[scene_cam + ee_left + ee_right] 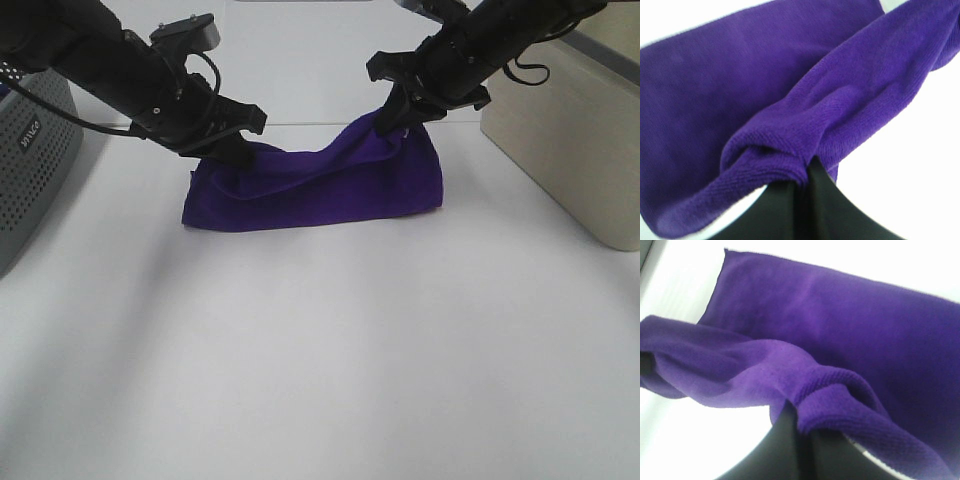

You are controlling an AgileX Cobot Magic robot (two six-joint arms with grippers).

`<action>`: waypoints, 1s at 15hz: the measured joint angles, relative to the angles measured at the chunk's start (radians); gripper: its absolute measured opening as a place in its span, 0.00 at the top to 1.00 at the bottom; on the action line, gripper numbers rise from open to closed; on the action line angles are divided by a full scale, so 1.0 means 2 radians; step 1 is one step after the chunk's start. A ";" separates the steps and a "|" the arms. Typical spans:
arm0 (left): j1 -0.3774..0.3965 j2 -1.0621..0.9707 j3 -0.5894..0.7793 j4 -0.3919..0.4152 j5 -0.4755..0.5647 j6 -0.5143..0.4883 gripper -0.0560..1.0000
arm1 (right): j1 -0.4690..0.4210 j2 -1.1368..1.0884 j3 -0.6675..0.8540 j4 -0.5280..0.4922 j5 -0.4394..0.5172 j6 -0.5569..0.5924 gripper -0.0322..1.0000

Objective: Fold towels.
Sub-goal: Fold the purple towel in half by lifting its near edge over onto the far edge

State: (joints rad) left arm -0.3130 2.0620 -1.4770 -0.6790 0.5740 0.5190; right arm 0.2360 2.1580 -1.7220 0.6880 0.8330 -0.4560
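The deep purple towel (315, 190) lies on the white table at the back middle, its far edge lifted at both corners and sagging between them. My left gripper (225, 145) is shut on the towel's far left corner; the left wrist view shows the cloth (790, 125) pinched between the dark fingers (817, 205). My right gripper (392, 118) is shut on the far right corner, held higher; the right wrist view shows the towel (840, 335) bunched over the fingers (785, 445). The white tag is hidden.
A grey perforated box (30, 160) stands at the left edge. A beige box (570, 130) stands at the right. The white table (320, 360) stretches in front of the towel.
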 joint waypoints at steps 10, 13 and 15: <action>0.025 0.150 -0.164 0.015 -0.023 0.000 0.94 | 0.000 0.143 -0.147 -0.080 -0.012 0.041 0.94; 0.029 0.159 -0.168 0.014 -0.004 0.000 0.90 | 0.000 0.143 -0.147 -0.085 -0.005 0.044 0.90; 0.029 0.160 -0.168 0.018 0.002 0.000 0.77 | 0.000 0.143 -0.147 -0.097 0.004 0.056 0.79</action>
State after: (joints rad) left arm -0.2550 2.3830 -1.8120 -0.6440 0.5780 0.5190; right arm 0.2360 2.4430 -2.0170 0.4950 0.8410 -0.3440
